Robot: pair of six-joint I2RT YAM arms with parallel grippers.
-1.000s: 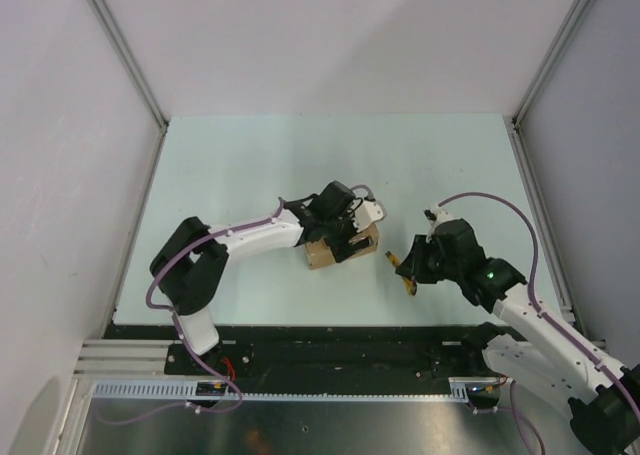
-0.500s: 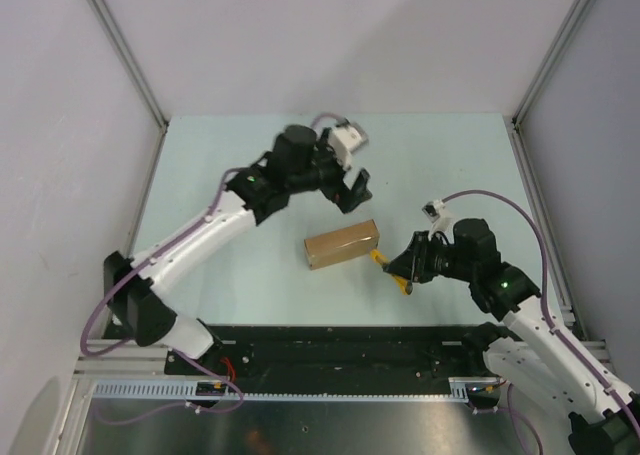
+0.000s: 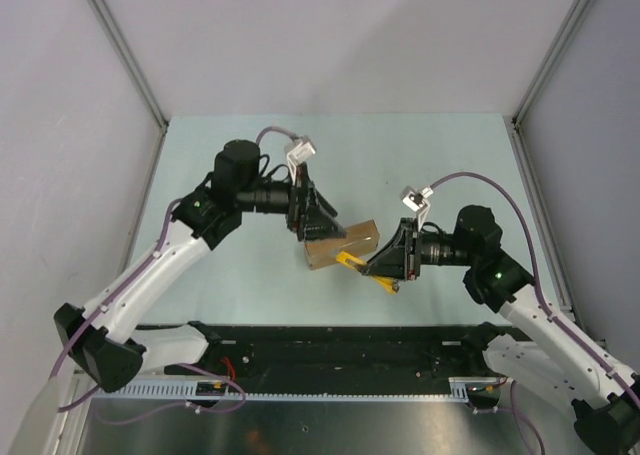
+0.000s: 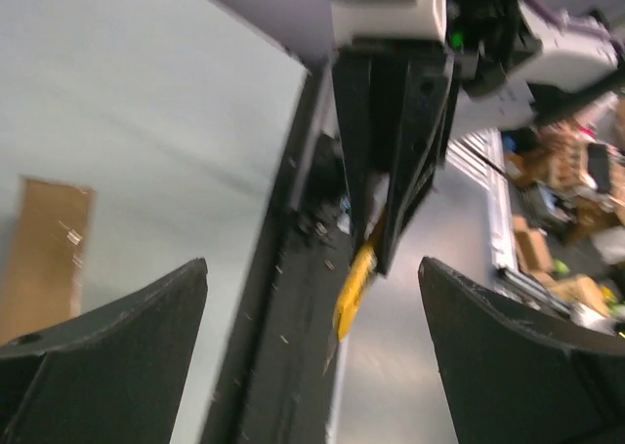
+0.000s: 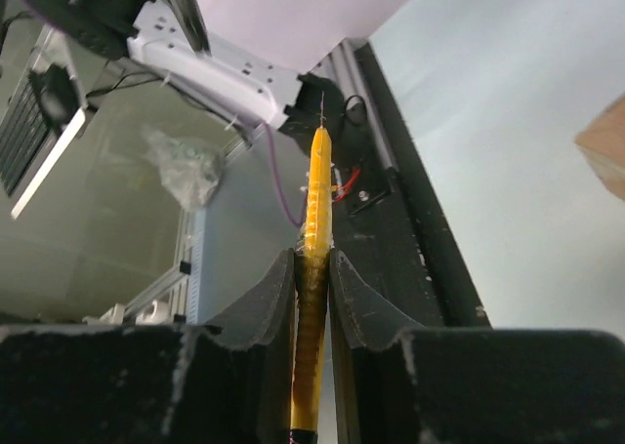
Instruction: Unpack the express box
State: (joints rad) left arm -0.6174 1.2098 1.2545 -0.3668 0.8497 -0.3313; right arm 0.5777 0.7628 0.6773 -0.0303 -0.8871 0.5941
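The express box (image 3: 345,241) is a small brown carton lying flat mid-table; its end also shows in the left wrist view (image 4: 44,259), and a corner of it in the right wrist view (image 5: 607,149). My left gripper (image 3: 321,224) hovers at the box's left back edge, open with nothing between its fingers (image 4: 117,366). My right gripper (image 3: 382,264) is shut on a yellow utility knife (image 3: 351,262), whose blade end lies over the box's front edge. The knife (image 5: 314,220) stands straight out between the right fingers, and shows opposite the left gripper (image 4: 354,286).
The pale green table (image 3: 250,165) is walled by white panels at the back and both sides. A black rail (image 3: 330,340) and a metal shelf run along the near edge below the arms' bases.
My left arm rose above the box's left edge, still open. My right gripper moved left, bringing the knife's tip high above the box's front.
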